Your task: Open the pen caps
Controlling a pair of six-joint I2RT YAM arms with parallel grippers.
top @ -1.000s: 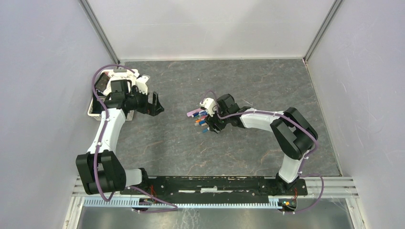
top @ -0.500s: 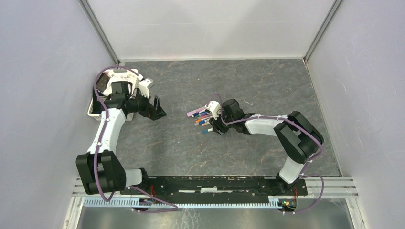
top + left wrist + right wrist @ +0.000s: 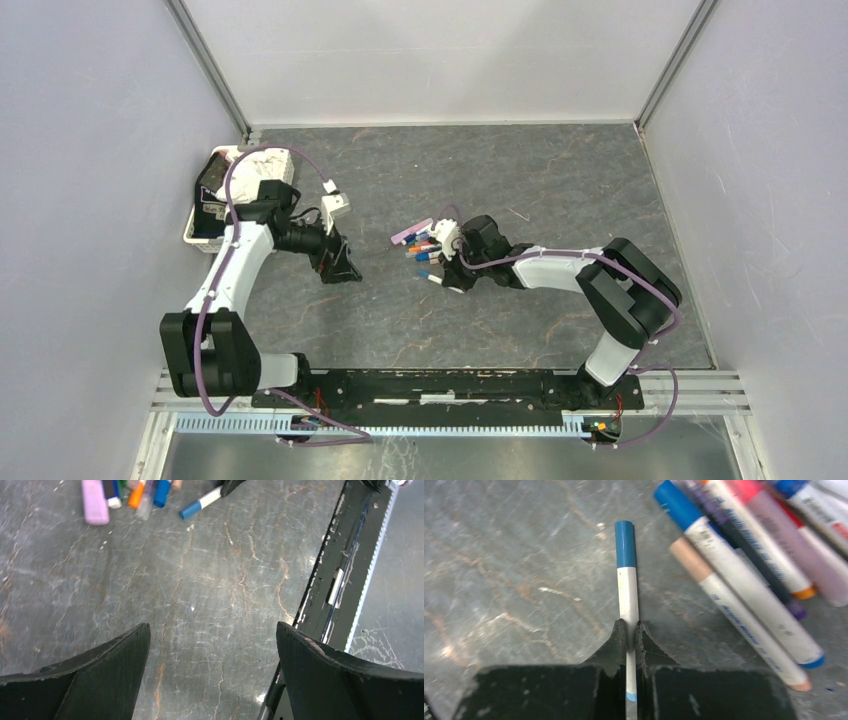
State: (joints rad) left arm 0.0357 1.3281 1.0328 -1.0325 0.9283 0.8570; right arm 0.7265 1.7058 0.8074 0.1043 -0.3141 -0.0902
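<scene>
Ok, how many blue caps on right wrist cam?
3 blue caps: one on the slim pen in the right gripper, one on the thick pen beside, one top right. Others possibly hidden.

blue cap [image 3: 625, 544] on white barrel [image 3: 628, 597], grey veined table [image 3: 514, 580]

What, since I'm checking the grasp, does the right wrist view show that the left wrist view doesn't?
Right wrist only: the right gripper shut on the blue-capped pen's white barrel. Left wrist only: the left gripper wide open and empty, and the arms' base rail. Both: that pen and the pile of markers beside it.
</scene>
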